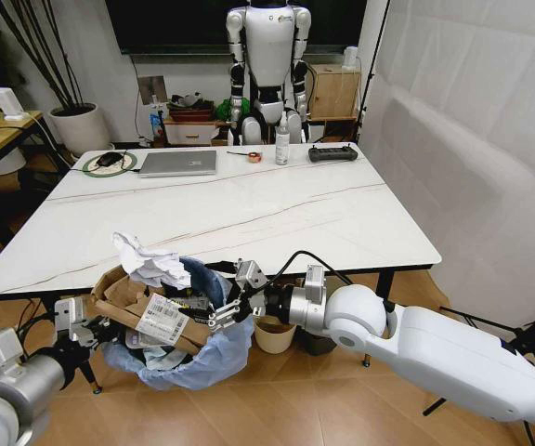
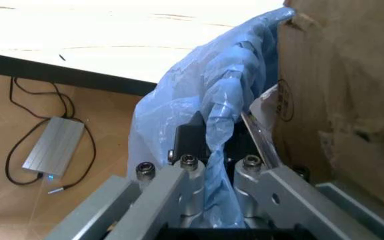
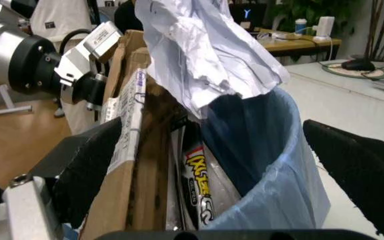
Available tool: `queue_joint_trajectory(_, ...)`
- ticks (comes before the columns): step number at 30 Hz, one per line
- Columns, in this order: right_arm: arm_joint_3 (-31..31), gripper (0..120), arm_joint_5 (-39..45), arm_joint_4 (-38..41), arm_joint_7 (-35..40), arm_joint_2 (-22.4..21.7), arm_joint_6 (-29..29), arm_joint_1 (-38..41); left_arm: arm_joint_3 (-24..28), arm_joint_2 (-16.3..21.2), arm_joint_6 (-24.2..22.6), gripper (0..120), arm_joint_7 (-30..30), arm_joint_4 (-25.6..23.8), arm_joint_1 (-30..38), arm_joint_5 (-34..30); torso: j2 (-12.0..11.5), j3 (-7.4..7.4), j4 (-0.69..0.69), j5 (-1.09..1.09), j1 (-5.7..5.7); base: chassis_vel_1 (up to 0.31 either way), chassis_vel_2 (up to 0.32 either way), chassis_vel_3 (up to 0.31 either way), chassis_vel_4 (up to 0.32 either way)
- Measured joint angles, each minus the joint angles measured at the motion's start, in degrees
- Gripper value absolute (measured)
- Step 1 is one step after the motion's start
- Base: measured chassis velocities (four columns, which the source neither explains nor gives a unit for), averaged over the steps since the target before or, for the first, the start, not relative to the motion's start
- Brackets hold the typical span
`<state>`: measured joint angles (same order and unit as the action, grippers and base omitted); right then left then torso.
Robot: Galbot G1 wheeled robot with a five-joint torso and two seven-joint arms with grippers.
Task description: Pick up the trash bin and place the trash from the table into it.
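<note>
The trash bin, lined with a light-blue bag, hangs just off the table's near left edge, its rim above the top. It is stuffed with trash: crumpled white paper, a torn brown cardboard box and a yellow wrapper. My left gripper is shut on the bin's bagged rim, with the cardboard pressing beside it. At the bin's opposite rim my right gripper is open. In the right wrist view its black pads stand wide on either side of the bin and paper.
At the table's far end lie a grey laptop, a spray bottle, a tape roll and a black controller. A cream bin stands under the table. A power brick with cables lies on the floor.
</note>
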<state>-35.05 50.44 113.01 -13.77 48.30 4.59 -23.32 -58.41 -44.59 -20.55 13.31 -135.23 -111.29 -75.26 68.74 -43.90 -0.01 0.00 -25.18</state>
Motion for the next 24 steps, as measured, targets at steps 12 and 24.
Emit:
queue_joint_trajectory(12, 3.02, 100, -0.54, 0.41, 0.02, -1.60, -0.22, -2.34, 0.36, -0.10, 0.00, 0, -0.10, 0.00, -0.06, 0.32, 0.00, 0.00, 0.00, 0.00, 0.00, 0.000, 0.000, 0.000, 0.000)
queue_joint_trajectory(24, 4.51, 100, -1.02, 0.55, -0.10, -2.22, -0.47, -3.33, 0.01, -0.05, 0.00, 0, -0.17, -0.20, -0.34, 0.40, 0.02, 0.00, 0.00, -0.01, 0.00, 0.000, 0.000, 0.000, 0.000)
